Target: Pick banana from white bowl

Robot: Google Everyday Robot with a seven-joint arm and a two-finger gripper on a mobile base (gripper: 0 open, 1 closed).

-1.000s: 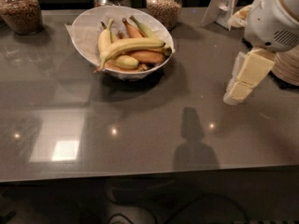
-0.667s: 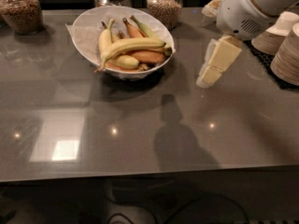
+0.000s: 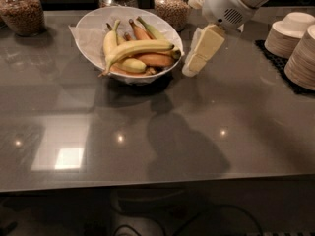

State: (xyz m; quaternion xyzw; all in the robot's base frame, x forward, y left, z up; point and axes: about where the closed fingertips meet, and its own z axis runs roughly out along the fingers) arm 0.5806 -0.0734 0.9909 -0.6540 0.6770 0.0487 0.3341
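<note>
The grey worktop (image 3: 157, 132) fills the view. Everything that matters sits along its far edge.

The robot's one arm (image 3: 231, 4) comes in from the far right corner, its white housing slanting down and to the left.

The white bowl (image 3: 88, 28) stands near the far edge, a little left of the middle, with bananas piled in it.

The banana (image 3: 140, 47) to be picked lies on top of that pile. Its long axis runs roughly parallel to the far edge, bowed slightly upward. The stem end dips toward the bowl's near-left rim, and the blunt end reaches almost to the right rim.

The tool (image 3: 192, 68) hangs just beside the bowl's right rim, outside it and well above the worktop, tilted with its tip pointing down and left. The banana therefore lies to the tool's left, end-on, with the blunt end nearest. Whether the tool is open or closed I cannot tell; it carries nothing.

As I judge it, the tool must move left over the rim and turn to cross the banana's length.
</note>
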